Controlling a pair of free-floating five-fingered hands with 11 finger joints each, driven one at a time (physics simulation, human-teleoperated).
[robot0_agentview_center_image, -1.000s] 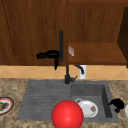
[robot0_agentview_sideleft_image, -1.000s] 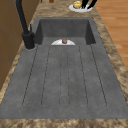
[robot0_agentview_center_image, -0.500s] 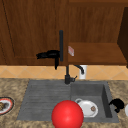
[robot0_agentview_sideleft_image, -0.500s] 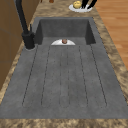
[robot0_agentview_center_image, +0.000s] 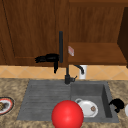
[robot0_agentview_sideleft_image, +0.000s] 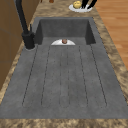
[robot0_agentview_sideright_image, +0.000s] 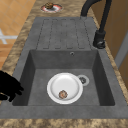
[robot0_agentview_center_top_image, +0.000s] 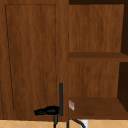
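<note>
My left hand (robot0_agentview_center_image: 48, 58) hovers in front of the wooden wall cabinet, just left of the closed door's black vertical handle (robot0_agentview_center_image: 60, 46). Its fingers stretch out to the left and the thumb hangs down; the same hand (robot0_agentview_center_top_image: 47, 110) appears in the upper view. My right hand (robot0_agentview_center_image: 117, 104) floats low at the sink's right rim with its fingers curled. It sits beside a white plate (robot0_agentview_sideleft_image: 79, 7) holding yellow food. I cannot tell whether it touches that plate. From the right side this hand (robot0_agentview_sideright_image: 8, 86) is at the basin's near corner.
A big red ball (robot0_agentview_center_image: 67, 115) is at the sink's front. A white plate (robot0_agentview_sideright_image: 65, 88) with a brown morsel lies in the basin. The black faucet (robot0_agentview_center_image: 67, 77) stands behind, beside a white outlet cover on the wall. A red-rimmed plate (robot0_agentview_center_image: 5, 105) sits left. A small pink packet (robot0_agentview_center_image: 71, 50) lies on the open shelf.
</note>
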